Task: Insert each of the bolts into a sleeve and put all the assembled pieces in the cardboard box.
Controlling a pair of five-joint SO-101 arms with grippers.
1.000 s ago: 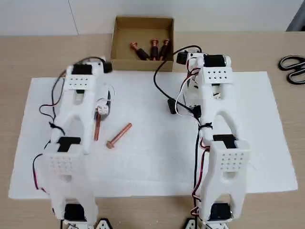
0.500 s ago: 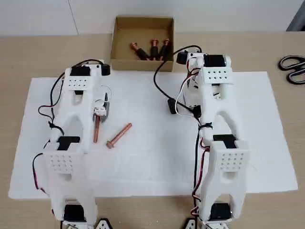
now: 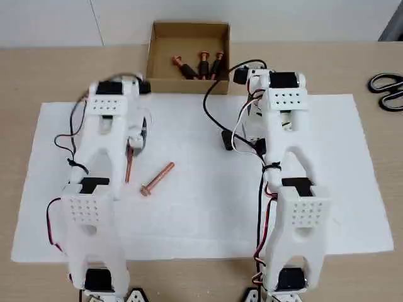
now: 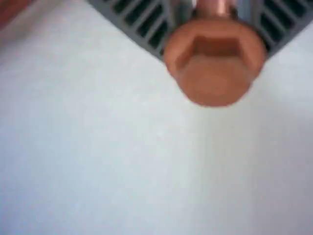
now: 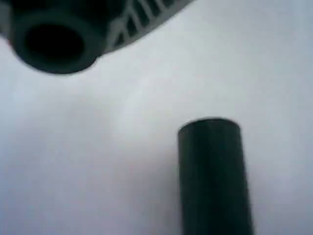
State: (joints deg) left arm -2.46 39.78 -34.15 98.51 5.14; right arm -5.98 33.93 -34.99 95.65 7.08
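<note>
Bolt (image 4: 213, 63) in my left claw (image 3: 134, 145), sleeve (image 5: 54, 43) in my right claw (image 3: 234, 138).
Both claws grip above the sheet (image 3: 189, 214); a loose bolt (image 3: 157, 178) lies near the left one; three pieces (image 3: 200, 65) sit in the box (image 3: 189, 29).

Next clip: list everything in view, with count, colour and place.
cardboard box: one, brown, beyond the sheet
assembled pieces: three, copper bolts in black sleeves, inside the box
loose bolt: one, copper, lying on the sheet
held bolt: one, copper, in the left gripper
held sleeve: one, black, in the right gripper
loose sleeve: one, black, on the sheet
sheet: one, white, on the table
scissors: one pair, dark handles, on the table
table: one, light wood
left gripper: shut
right gripper: shut
</note>
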